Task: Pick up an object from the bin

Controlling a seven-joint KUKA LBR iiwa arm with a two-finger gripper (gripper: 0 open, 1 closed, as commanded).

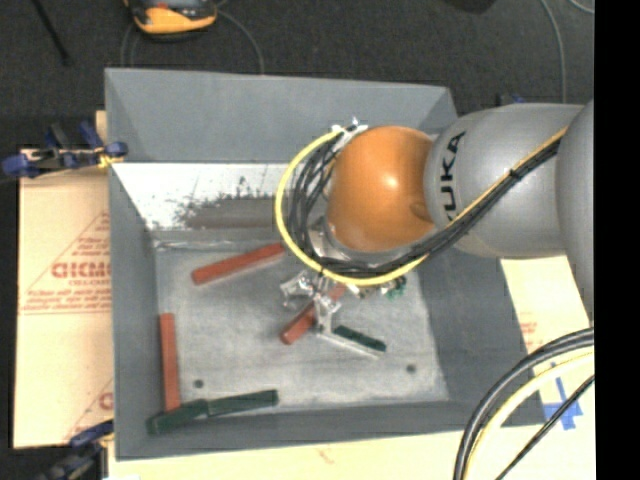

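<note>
Gripper (315, 303) over short red stick (295, 330), dark green stick (360, 341) just beside gripper. Grip state: can't tell. Stick likely light, rigid; pinch mid-length.

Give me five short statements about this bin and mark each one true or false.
1. A red stick lies along the left side of the bin. True.
2. The gripper is over the bin's lower left corner. False: it is near the middle, by a short red piece and a green piece.
3. A green stick lies along the lower edge. True.
4. Everything in the bin is red. False: some things are green.
5. A slanted red stick lies left of the gripper. True.
</note>
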